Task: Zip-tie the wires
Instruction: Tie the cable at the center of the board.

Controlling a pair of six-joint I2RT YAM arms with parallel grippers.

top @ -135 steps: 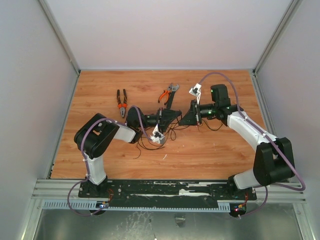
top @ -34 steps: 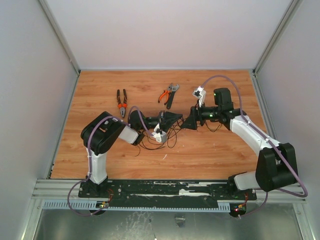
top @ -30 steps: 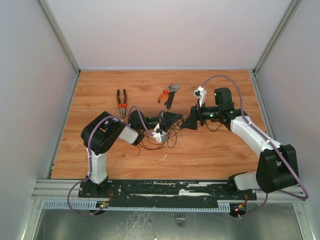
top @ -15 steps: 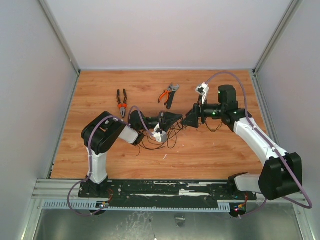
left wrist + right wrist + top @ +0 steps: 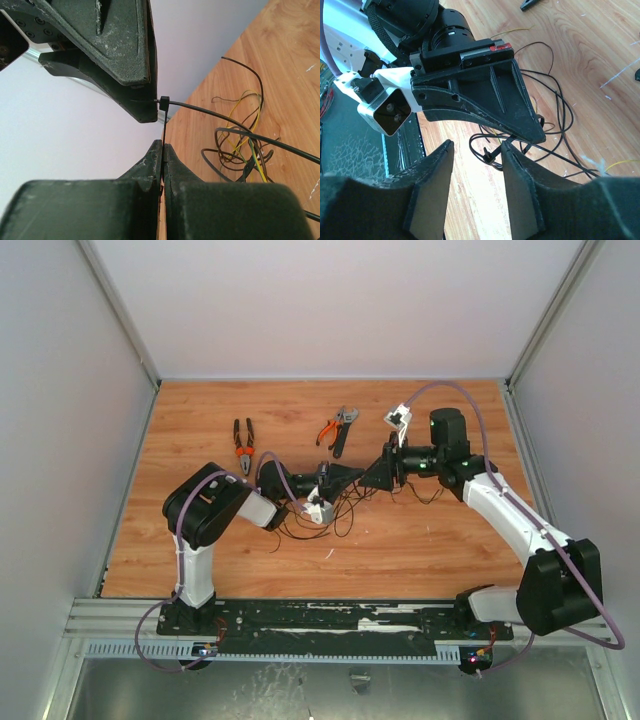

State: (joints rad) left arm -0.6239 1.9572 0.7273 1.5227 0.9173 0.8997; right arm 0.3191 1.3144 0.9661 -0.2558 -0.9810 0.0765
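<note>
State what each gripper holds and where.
Left gripper pinches the zip tie on its strap near the head; right gripper open, holding nothing.

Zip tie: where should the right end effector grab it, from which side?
By the zip tie's square head, from opposite the left end effector, which pinches the strip beside it; the head is its thickest part, clear of the wires.

left gripper (image 5: 350, 478) and right gripper (image 5: 376, 479) nearly touching, wires (image 5: 343, 512) beneath, pliers (image 5: 243, 446) beyond, bare table (image 5: 430, 550) nearer
</note>
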